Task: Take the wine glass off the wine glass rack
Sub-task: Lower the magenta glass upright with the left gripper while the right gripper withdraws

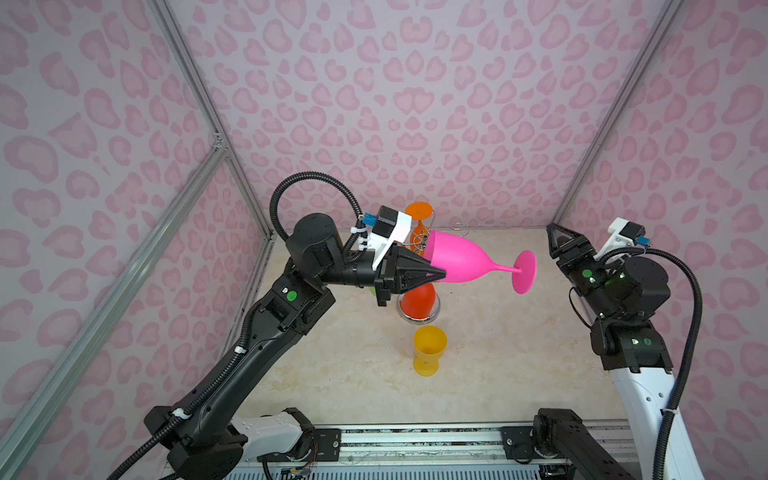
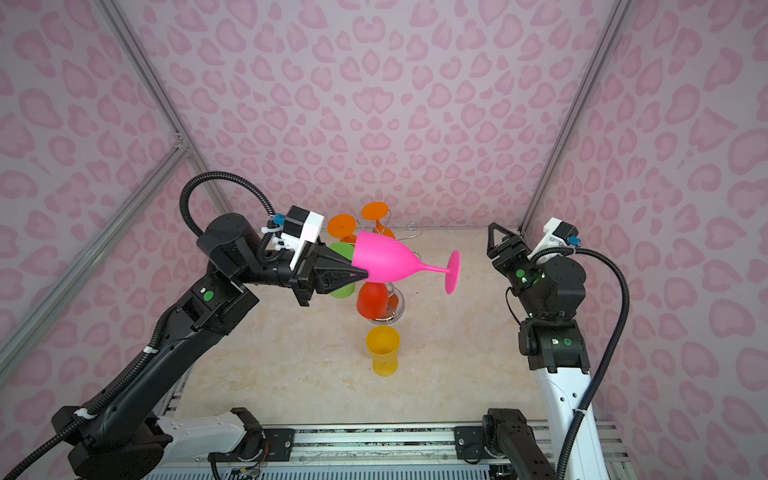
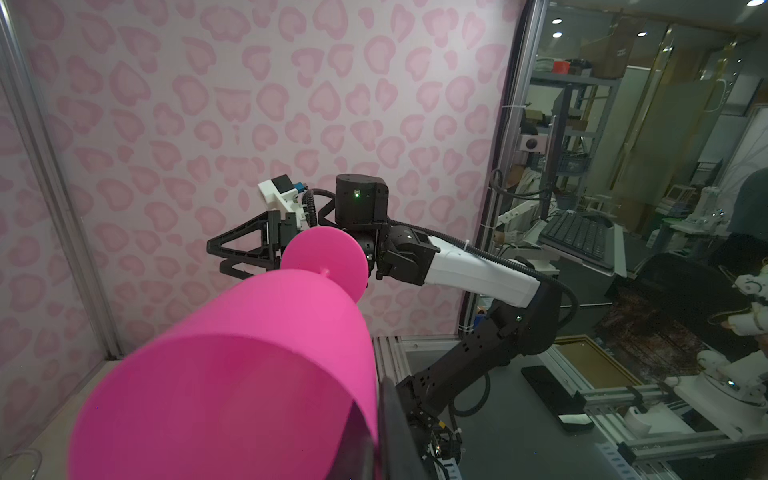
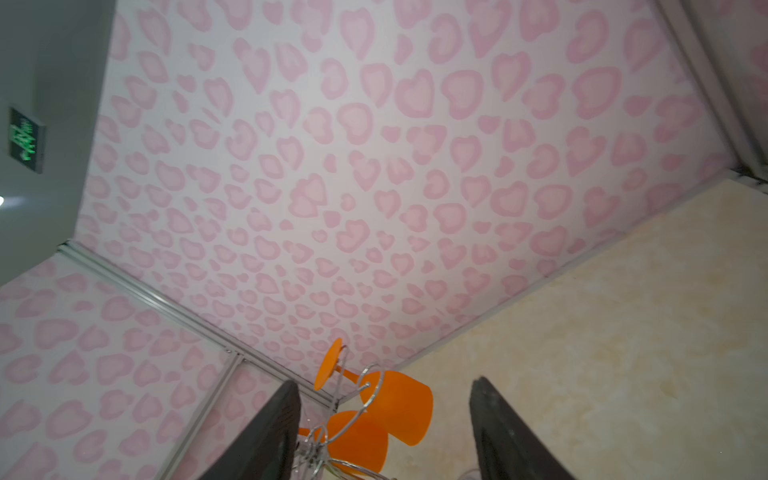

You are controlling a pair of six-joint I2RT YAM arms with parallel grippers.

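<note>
The left gripper (image 1: 440,274) is pinched tight on the bowl rim of the pink wine glass (image 1: 461,259), one finger inside the bowl and one outside. The glass lies sideways in the air, with its stem and round foot pointing away from the gripper and clear of any hook. In both top views it sits over the top of the wine glass rack (image 1: 415,320).

Two orange glasses (image 2: 343,226), a red glass (image 2: 372,299) and a green glass (image 2: 340,270) hang upside down on the rack. A yellow glass (image 1: 429,349) stands upright on the marbled tabletop (image 1: 498,353), just in front of the rack.

The right gripper (image 3: 216,254) is raised well to the right of the rack, with its jaws spread apart and nothing between them.
</note>
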